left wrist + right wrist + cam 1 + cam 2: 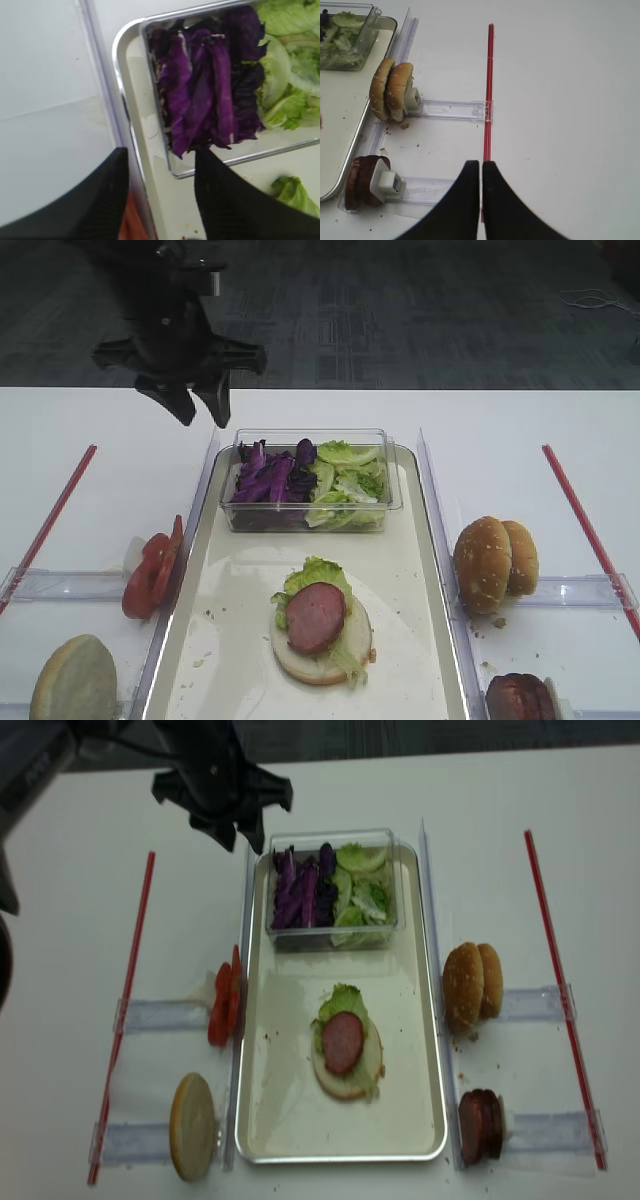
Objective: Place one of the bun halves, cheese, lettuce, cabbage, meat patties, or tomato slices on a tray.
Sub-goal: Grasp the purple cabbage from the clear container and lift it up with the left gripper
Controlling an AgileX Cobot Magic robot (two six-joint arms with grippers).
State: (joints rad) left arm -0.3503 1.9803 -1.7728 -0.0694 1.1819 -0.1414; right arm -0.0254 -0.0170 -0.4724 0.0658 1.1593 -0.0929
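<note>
The cream tray [410, 640] holds a bun bottom [335, 660] topped with lettuce [318, 575] and a meat patty [316, 617]. At its far end a clear box holds purple cabbage [265, 478] and more lettuce [348, 482]. My left gripper [203, 412] hangs open and empty above the box's left corner, next to the cabbage [200, 90]. Tomato slices [150, 570] and a bun half [75, 680] stand left of the tray. Sesame bun halves [492, 562] and patties [520, 698] stand on the right. My right gripper [481, 163] is shut and empty over the table. No cheese shows.
Clear plastic rails [580, 590] hold the ingredients on both sides of the tray. Red strips [585, 525] [50, 520] run along the outer table. The clear box [310, 520] takes up the tray's far end. The table's far edge lies behind the left arm.
</note>
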